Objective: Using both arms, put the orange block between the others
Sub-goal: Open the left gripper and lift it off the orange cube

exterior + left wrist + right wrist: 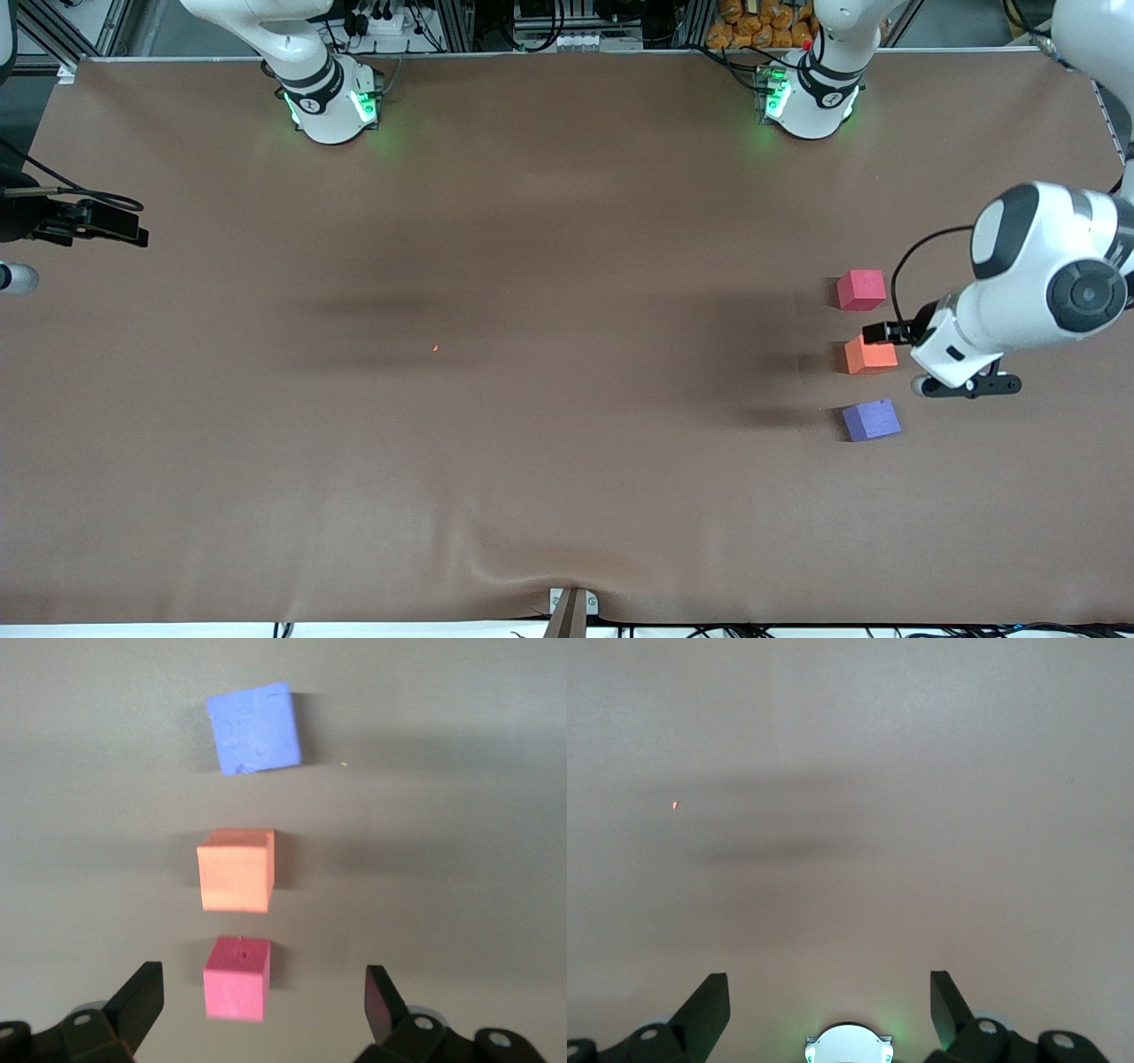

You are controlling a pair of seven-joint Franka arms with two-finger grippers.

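**Orange cube already seated in the row; both arms standing clear**

Reading across the front view from the right arm's end of the bench (532, 461) to the left arm's end: the right gripper (97, 223) sits at the bench edge, well apart from every cube. In its wrist view the jaws stand wide apart with nothing between them, and only bare brown surface, a tiny orange speck (675, 804) and the lit base of an arm lie beneath. You should treat this arm as waiting.

Next come the three cubes, in a line near the left arm's end. The red-pink cube (861, 290) lies farthest from the front camera, the orange block (870, 354) sits nearer, and the purple-blue cube (872, 420) lies nearest of the three. Small gaps separate them; none touch. The purple-blue cube is turned slightly out of square with the other two.

Last, the left gripper (966, 386) hangs just beside the orange block, its forearm angled in from the bench edge. Its wrist view shows the jaws spread wide, empty, with all three cubes below.

Judged from this layout, the placing step looks complete and the release has been made. Your next move likely calls for moving the left arm across to the red-pink cube.
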